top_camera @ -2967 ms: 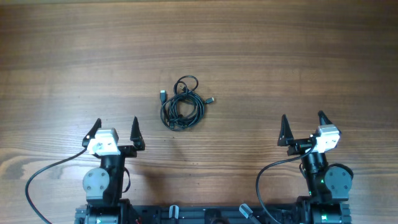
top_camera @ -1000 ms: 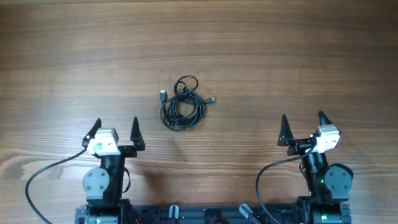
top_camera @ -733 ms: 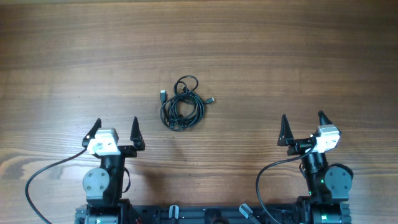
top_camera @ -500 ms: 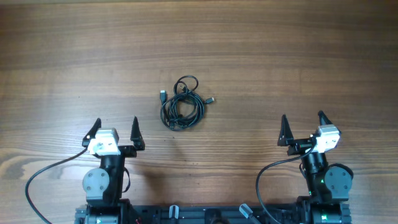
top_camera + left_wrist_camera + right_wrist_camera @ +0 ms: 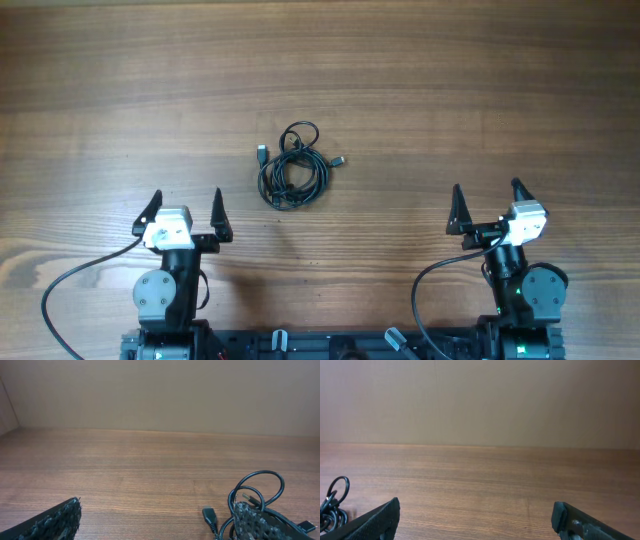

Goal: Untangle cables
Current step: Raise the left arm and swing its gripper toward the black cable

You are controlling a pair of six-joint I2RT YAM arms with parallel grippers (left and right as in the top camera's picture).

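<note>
Overhead, I've got a wooden table (image 5: 470,70) filling my screen, mid-brown, its grain running side to side with darker streaks through the boards. On both wrist feeds I see that tabletop run back to a plain beige wall (image 5: 160,390). On the left wrist feed a second panel (image 5: 6,410) meets the wall at the far left corner.

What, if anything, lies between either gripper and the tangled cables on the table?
Nothing visible does. The cables lie in one bundle on the table. Only bare wood separates them from the open left gripper, which is nearer, and from the open right gripper.
</note>
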